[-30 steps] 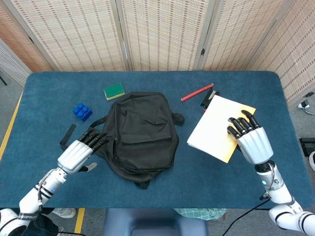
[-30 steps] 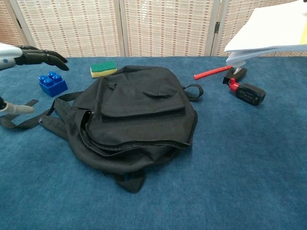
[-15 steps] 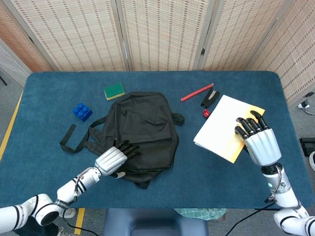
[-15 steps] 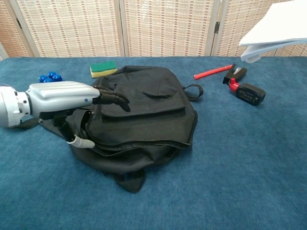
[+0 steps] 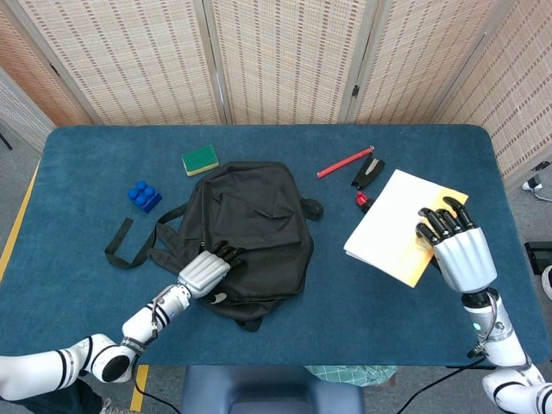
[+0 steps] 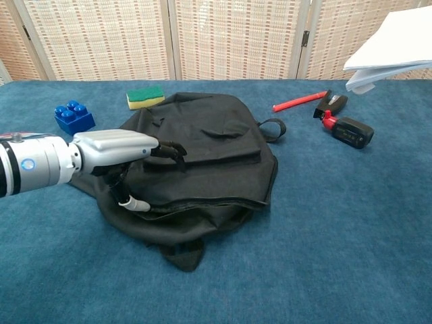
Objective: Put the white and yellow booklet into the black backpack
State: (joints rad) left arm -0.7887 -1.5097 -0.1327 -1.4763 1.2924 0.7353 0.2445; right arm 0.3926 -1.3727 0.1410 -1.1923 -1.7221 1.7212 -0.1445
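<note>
Head view shows the right hand (image 5: pixel 459 252) clamped on the booklet (image 5: pixel 395 223), holding it up off the table (image 5: pixel 362 310) to the right of the backpack (image 5: pixel 250 228), clear of the bag so the other arm can work; the chest view confirms the booklet hangs in the air at top right. The left hand (image 5: pixel 205 271) lies on the backpack's near left edge, fingers curled onto the black fabric beside the zipper line, most likely to find and spread the opening so the booklet can slide in. Whether it actually pinches cloth I cannot tell. The bag lies flat and is unzipped but only slightly open, and the booklet is not yet inside. Compared with 1 second ago, the left hand has moved from the strap (image 5: pixel 120 243) side of the bag onto its front edge, and since 0.5 seconds ago it has only shifted slightly. The booklet has drifted a little to the right, away from the pen (image 5: pixel 344 161).
</note>
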